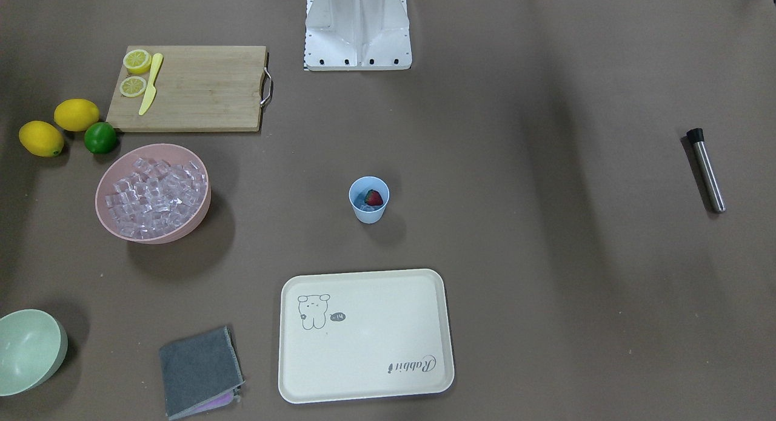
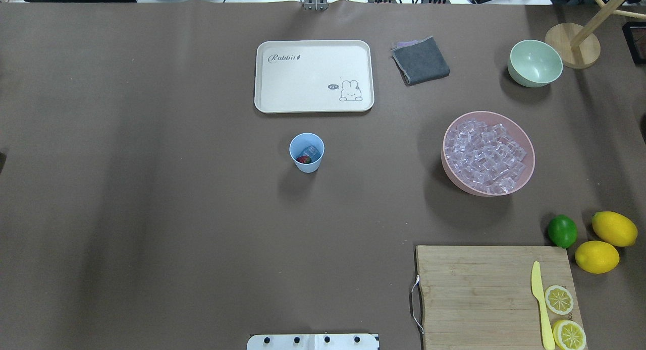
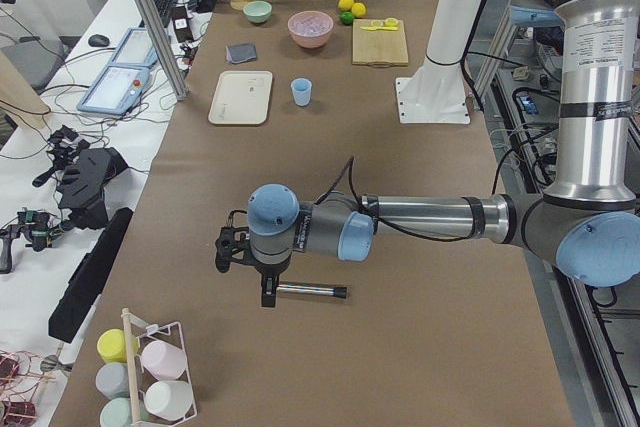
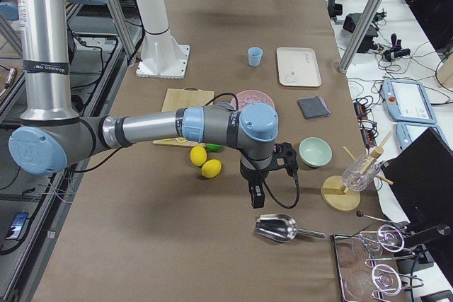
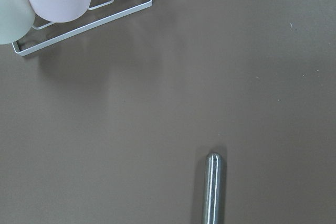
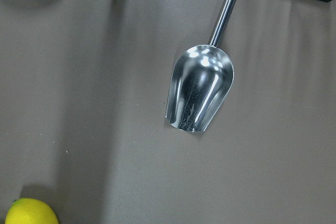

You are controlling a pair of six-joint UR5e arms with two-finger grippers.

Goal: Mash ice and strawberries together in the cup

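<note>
Brown tabletop (image 2: 151,214): light blue plastic cup (image 2: 306,152) stands centre, red strawberry (image 1: 374,198) and clear ice cubes (image 2: 310,151) inside; light, tippy, probably wants bracing at its wall; left gripper (image 3: 268,295) and right gripper (image 4: 256,194) fingers: cannot tell.

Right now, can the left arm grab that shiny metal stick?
Probably yes. The metal stick lies alone on the bare table, and the left tool hangs well above it, with nothing between them.
</note>
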